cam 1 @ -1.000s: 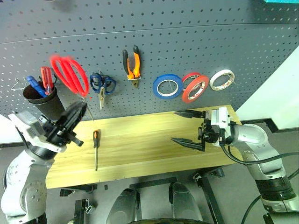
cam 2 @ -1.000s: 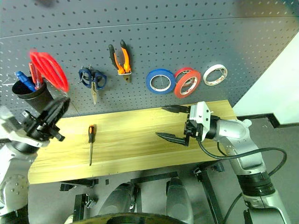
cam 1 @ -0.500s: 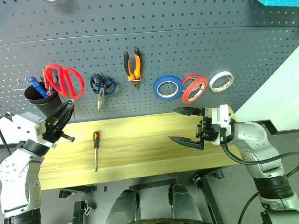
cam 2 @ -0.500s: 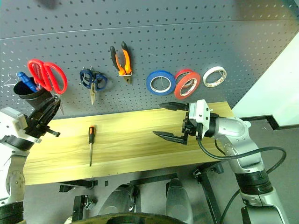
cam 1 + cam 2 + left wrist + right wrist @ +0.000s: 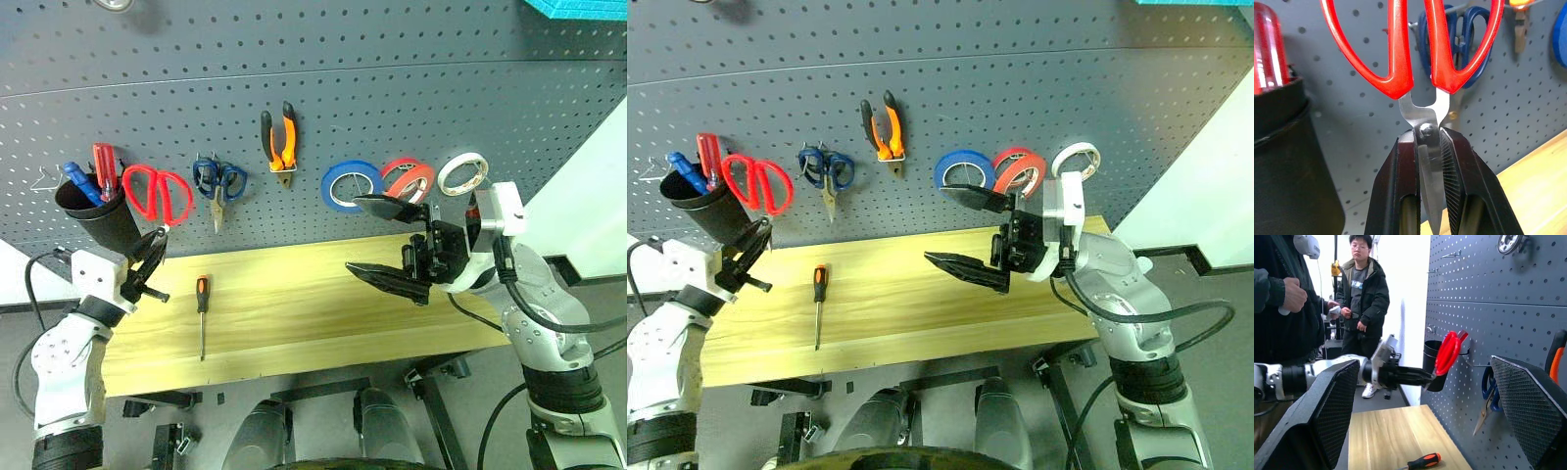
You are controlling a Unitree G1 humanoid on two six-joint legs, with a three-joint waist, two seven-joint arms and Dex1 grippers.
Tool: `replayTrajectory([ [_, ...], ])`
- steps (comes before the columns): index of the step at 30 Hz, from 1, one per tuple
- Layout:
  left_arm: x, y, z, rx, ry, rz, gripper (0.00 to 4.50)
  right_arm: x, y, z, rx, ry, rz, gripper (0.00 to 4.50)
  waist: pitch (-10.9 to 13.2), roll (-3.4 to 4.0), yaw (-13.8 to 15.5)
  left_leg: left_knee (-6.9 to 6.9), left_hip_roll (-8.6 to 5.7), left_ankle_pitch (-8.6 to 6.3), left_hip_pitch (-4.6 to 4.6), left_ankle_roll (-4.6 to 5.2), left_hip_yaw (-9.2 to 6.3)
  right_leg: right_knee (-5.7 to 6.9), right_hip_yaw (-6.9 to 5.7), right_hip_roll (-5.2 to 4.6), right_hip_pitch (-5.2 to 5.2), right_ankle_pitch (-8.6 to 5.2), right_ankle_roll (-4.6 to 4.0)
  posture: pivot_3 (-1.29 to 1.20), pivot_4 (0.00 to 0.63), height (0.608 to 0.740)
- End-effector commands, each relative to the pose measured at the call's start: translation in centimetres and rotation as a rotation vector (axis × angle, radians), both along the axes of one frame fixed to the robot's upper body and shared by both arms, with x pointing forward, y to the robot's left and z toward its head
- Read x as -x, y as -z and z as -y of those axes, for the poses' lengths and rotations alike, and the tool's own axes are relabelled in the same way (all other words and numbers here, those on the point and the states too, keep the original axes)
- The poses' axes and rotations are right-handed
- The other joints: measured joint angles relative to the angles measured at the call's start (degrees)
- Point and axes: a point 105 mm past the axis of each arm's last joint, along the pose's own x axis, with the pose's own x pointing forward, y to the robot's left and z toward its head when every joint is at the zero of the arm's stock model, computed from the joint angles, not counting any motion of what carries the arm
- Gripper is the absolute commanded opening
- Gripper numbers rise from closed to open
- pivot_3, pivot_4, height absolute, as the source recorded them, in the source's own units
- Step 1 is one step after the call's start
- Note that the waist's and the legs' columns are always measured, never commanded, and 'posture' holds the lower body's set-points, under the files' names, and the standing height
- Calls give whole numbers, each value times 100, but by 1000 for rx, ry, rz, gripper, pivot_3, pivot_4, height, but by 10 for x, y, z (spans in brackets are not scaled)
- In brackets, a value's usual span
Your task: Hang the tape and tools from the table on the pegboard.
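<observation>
On the pegboard (image 5: 392,88) hang pliers (image 5: 279,142) and red tape (image 5: 411,179). Left tool (image 5: 1427,161) holds red-handled scissors (image 5: 157,194) by the blades. Right tool (image 5: 384,242) is wide open, empty. Only the screwdriver (image 5: 201,313) waits on the worktop (image 5: 294,313).

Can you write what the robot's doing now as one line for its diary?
left gripper: shut on red scissors at pegboard | right gripper: open, empty | screwdriver: on table

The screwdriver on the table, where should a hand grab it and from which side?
Grip the screwdriver by its orange-and-black handle, the thick end nearest the pegboard, coming from above. It lies flat on the table, shaft pointing toward the front edge, so close across the handle's width.
</observation>
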Motion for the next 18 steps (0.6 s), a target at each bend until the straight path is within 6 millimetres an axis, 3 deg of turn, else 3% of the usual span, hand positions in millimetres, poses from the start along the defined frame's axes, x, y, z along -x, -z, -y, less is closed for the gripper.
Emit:
replayTrajectory([
  [1,-8,-11,7,-37,16,52,268,9,-9,-5,0,-25,37,4500,-6,2,-1,0,0,0,0,0,0,1,0,0,0,0,1,-28,96,738],
  [7,-17,-6,12,-71,33,34,268,11,-9,-4,11,-11,35,4500,-16,10,-19,-1,0,0,1,0,0,0,0,0,-1,1,2,-40,95,738],
  [18,-30,13,-2,-52,-11,-47,268,6,10,3,89,29,45,4500,-64,6,-29,0,0,0,2,0,0,1,0,0,-1,2,4,-42,87,738],
])
